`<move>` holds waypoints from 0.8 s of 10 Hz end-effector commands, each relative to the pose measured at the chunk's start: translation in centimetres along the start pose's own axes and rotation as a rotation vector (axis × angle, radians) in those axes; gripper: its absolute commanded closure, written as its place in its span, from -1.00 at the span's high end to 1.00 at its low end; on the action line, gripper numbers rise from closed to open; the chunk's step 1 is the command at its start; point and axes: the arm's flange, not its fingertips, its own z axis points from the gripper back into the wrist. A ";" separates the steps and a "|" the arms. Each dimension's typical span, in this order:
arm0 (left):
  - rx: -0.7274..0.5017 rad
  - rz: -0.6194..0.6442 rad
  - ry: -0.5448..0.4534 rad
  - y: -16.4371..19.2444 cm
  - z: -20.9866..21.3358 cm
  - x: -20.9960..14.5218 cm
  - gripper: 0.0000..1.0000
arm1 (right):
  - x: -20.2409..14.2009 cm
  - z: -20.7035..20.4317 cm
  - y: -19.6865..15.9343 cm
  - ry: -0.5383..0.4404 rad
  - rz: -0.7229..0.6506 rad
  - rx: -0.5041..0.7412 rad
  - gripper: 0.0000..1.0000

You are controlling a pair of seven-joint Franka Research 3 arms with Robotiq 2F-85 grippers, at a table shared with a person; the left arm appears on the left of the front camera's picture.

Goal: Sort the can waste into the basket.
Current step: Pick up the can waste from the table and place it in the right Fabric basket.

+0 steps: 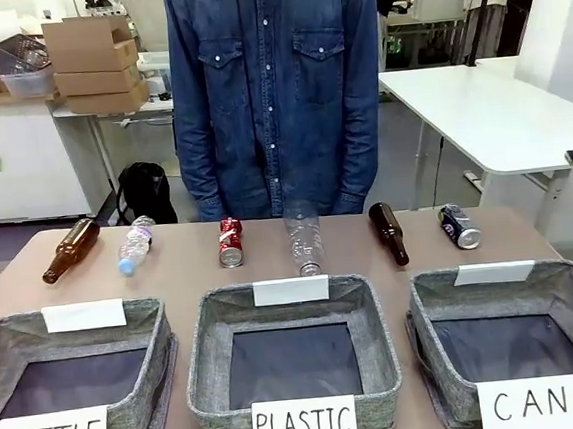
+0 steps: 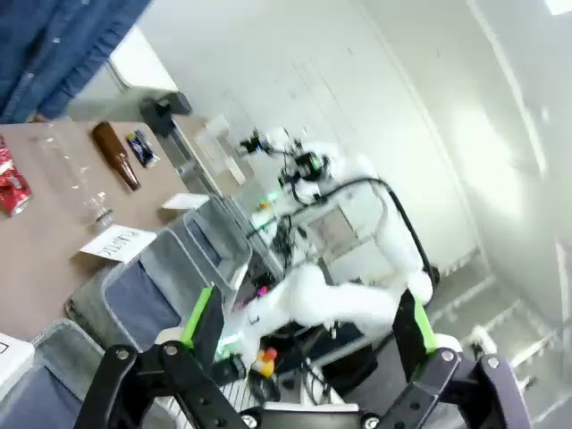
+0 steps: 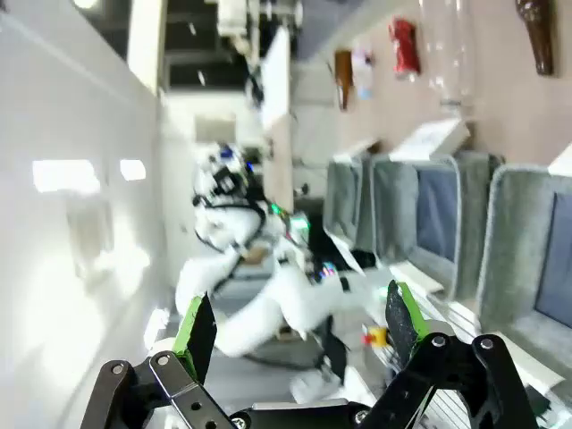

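Note:
The can waste lies in the row of objects on the far half of the table. It is a crushed red can (image 1: 231, 241) (image 2: 11, 184) (image 3: 404, 46) left of centre and a black can (image 1: 459, 226) (image 2: 143, 148) at the right end. Nearer, at front right, stands the grey basket (image 1: 436, 294) (image 2: 217, 239) (image 3: 511, 234) signed "CAN", holding nothing. In the left wrist view, my left gripper (image 2: 308, 323) is open and empty, well off the table. In the right wrist view, my right gripper (image 3: 298, 329) is likewise open, empty and off to the side.
Two brown bottles (image 1: 70, 249) (image 1: 389, 233) and two clear plastic bottles (image 1: 136, 245) (image 1: 305, 241) lie in the same row. Baskets signed "BOTTLE" (image 1: 151, 332) and "PLASTIC" (image 1: 204, 332) stand left of the CAN one. A person in a denim shirt (image 1: 275, 85) stands at the far edge.

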 end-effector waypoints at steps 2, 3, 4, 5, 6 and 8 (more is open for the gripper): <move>-0.027 -0.065 0.080 -0.4 0.2 -0.6 1.00 | -0.8 0.3 0.3 0.064 0.057 -0.021 1.00; -0.027 -0.065 0.080 -0.4 0.2 -0.6 1.00 | -0.8 0.3 0.3 0.064 0.057 -0.021 1.00; -0.027 -0.065 0.080 -0.4 0.2 -0.6 1.00 | -0.8 0.3 0.3 0.064 0.057 -0.021 1.00; -0.027 -0.065 0.080 -0.4 0.2 -0.6 1.00 | -0.8 0.3 0.3 0.064 0.057 -0.021 1.00; -0.027 -0.065 0.080 -0.4 0.2 -0.6 1.00 | -0.8 0.3 0.3 0.064 0.057 -0.021 1.00; -0.027 -0.065 0.080 -0.4 0.2 -0.6 1.00 | -0.8 0.3 0.3 0.064 0.057 -0.021 1.00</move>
